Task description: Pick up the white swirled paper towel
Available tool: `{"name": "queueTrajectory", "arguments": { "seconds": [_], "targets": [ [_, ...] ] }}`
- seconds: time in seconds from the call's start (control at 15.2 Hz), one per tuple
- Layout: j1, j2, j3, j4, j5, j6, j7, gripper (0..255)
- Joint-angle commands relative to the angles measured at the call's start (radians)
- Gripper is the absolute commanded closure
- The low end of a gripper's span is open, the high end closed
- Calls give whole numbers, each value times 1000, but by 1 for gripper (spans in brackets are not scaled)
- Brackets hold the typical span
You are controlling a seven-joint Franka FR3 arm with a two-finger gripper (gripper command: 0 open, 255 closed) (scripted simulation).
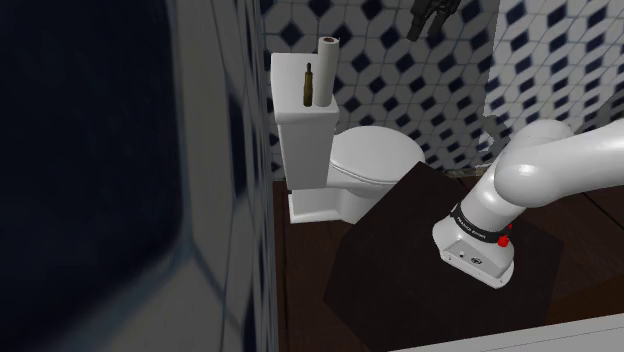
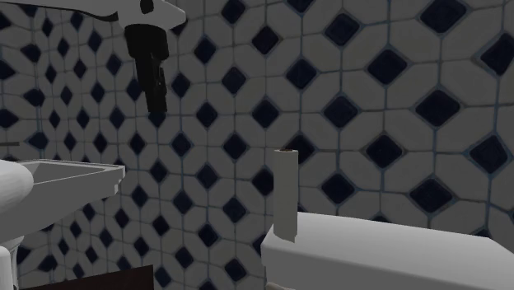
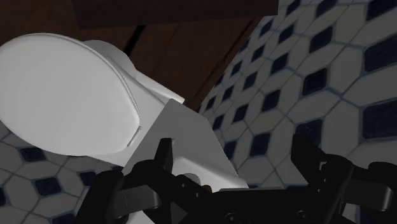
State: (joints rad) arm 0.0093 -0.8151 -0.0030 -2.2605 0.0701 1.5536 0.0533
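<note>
White paper towel roll [image 1: 328,70], upright on toilet tank [image 1: 300,135] beside brown bottle [image 1: 309,85]; tool [image 1: 420,25] well apart, wide, empty.

Bathroom, no question. Well below the gripper [image 2: 156,105], a white toilet [image 1: 345,195] with lid [image 1: 372,152] down and boxy tank [image 1: 303,140]. Behind the gripper, wall [image 2: 354,91] tiled white with dark blue diamonds. Lower and off to one side, a white basin [image 2: 70,175]. Dark wooden floor [image 3: 184,44].
</note>
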Motion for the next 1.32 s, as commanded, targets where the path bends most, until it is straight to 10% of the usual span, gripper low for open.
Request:
{"name": "queueTrajectory", "arguments": {
  "seconds": [0.0,1.25],
  "targets": [
    [0,0,0,0,0,0,0,0],
    [75,717,-106,447,-84,240,-471,0]
  ]
}}
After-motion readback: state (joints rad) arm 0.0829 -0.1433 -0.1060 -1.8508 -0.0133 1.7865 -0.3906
